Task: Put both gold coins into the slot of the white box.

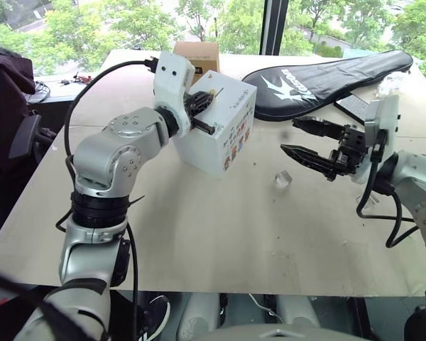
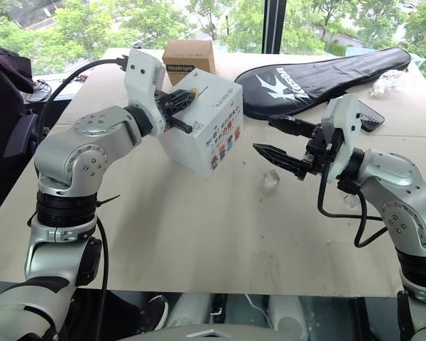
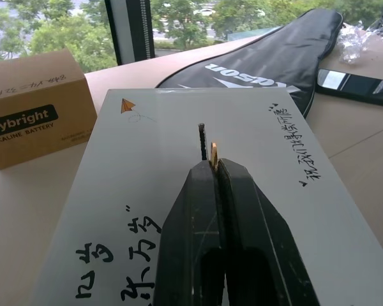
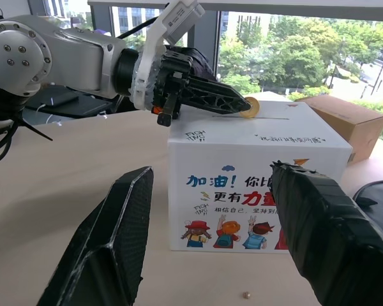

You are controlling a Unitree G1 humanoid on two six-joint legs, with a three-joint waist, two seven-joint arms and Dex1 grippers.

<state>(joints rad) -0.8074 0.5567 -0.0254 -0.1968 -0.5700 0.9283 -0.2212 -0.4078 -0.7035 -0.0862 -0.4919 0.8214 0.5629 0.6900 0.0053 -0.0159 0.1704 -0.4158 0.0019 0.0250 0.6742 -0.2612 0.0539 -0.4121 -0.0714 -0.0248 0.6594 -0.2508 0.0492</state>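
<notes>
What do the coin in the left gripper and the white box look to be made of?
Gold coin: probably metal, shiny yellow, thin edge glinting at the left gripper tips. White box: likely matte card or paperboard, with crisp folded edges, ink handwriting on top and printed cartoons on its side.

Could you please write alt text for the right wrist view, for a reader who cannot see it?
The left gripper holds a gold coin on edge just above the top of the white box, which stands on the table with cartoon figures on its side. The right gripper is open in the foreground, and a brown cardboard box sits behind.
</notes>
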